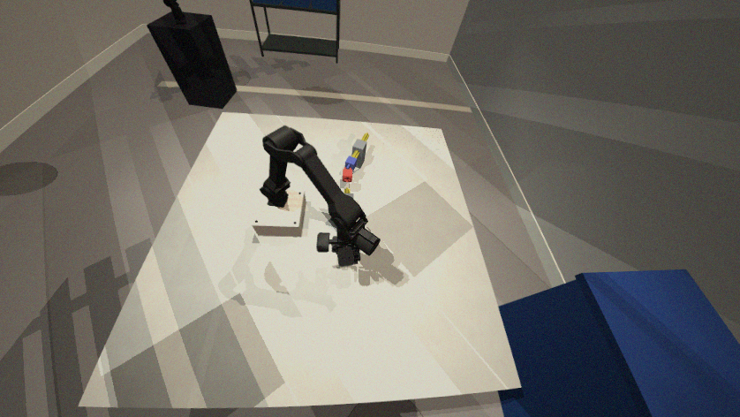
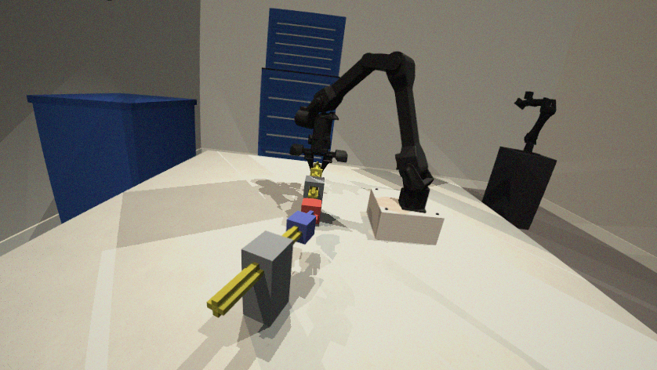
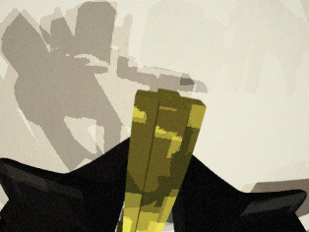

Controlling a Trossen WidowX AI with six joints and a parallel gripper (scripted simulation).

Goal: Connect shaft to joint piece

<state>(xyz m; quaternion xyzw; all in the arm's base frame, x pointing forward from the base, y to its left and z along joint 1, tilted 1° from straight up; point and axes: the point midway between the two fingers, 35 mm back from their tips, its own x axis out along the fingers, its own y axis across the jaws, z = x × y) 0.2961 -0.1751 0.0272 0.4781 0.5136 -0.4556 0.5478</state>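
The first shaft (image 1: 366, 136) (image 2: 234, 290) runs through its grey block (image 1: 359, 145) (image 2: 269, 248) to a blue hinge part (image 1: 351, 163) (image 2: 299, 225). The red square joint piece (image 1: 347, 176) (image 2: 311, 205) hangs on that part, turned toward the second shaft. The yellow second shaft (image 1: 346, 191) (image 2: 313, 193) (image 3: 162, 133) passes through the second grey block (image 2: 314, 182). In the top view its near tip is short of the red piece, with a gap. My gripper (image 2: 317, 166) (image 3: 154, 144) is shut on the second shaft, behind the block. In the top view the arm hides the fingertips.
The arm's pale base box (image 1: 276, 217) (image 2: 408, 227) stands beside the row of blocks. The white table (image 1: 310, 352) (image 2: 413, 321) carries shadows of the arm. A blue cabinet (image 1: 543, 341) (image 2: 92, 151) and a black pedestal (image 1: 196, 62) (image 2: 519, 183) stand away from the work.
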